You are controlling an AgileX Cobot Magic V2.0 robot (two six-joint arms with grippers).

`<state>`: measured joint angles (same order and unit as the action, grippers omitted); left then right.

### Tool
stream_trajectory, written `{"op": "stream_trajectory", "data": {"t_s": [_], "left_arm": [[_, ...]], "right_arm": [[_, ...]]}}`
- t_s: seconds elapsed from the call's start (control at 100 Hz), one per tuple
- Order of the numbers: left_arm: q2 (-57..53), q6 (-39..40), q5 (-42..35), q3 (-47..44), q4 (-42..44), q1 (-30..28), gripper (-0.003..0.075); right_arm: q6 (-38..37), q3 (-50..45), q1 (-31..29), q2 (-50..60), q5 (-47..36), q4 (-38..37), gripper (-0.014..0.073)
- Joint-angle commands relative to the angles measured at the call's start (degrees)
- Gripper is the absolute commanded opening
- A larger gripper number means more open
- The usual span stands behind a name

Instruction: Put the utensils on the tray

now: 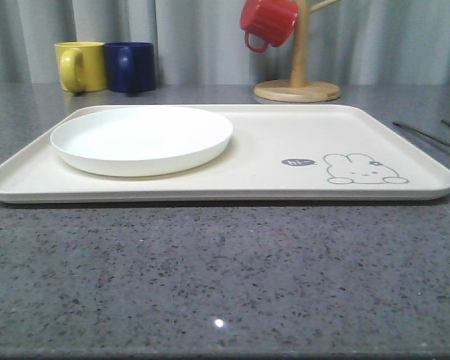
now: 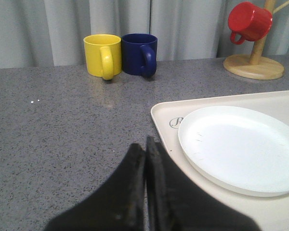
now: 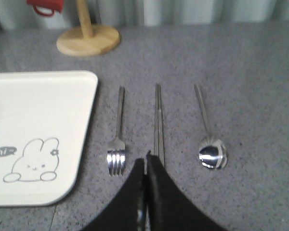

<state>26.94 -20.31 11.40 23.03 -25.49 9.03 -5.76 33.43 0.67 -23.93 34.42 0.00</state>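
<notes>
Looking down at fork (image 3: 117, 144), chopsticks (image 3: 158, 120), spoon (image 3: 209, 139) beside the tray (image 3: 43, 96) — both my right gripper (image 3: 146, 163) and left gripper (image 2: 145, 149) are closed; flat, slim steel may skid away — I'd fumble it.

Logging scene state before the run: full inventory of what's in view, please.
tray: 1, cream with a rabbit drawing, centre of the grey table
plate: 1, white, on the tray's left part
fork: 1, silver, on the table just right of the tray
chopsticks: 1 pair, silver, on the table right of the fork
spoon: 1, silver, on the table right of the chopsticks
yellow mug: 1, yellow, far left behind the tray
blue mug: 1, dark blue, touching or nearly touching the yellow mug's right side
red mug: 1, red, hanging on the stand
mug stand: 1, wooden, behind the tray
left gripper: black fingers shut, at the tray's left edge
right gripper: black fingers shut, above the chopsticks' near end
</notes>
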Motion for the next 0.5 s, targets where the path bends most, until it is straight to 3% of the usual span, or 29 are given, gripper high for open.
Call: {"op": "stream_trajectory", "data": {"t_s": [0.0,0.39,0.49], "left_arm": [[0.21,0.01,-4.64,1.59,-0.50,0.30,-0.0019],[0.21,0.01,-4.64,1.59,-0.50,0.30,-0.0019],[0.21,0.01,-4.64,1.59,-0.50,0.30,-0.0019]], "right_arm": [[0.48,6.39,-0.19,-7.48,2.07,-0.72,-0.0069],[0.48,11.44,-0.19,-21.96,3.00,-0.67,-0.0064],[0.48,11.44,-0.19,-22.49,3.59,-0.62,0.0000]]}}
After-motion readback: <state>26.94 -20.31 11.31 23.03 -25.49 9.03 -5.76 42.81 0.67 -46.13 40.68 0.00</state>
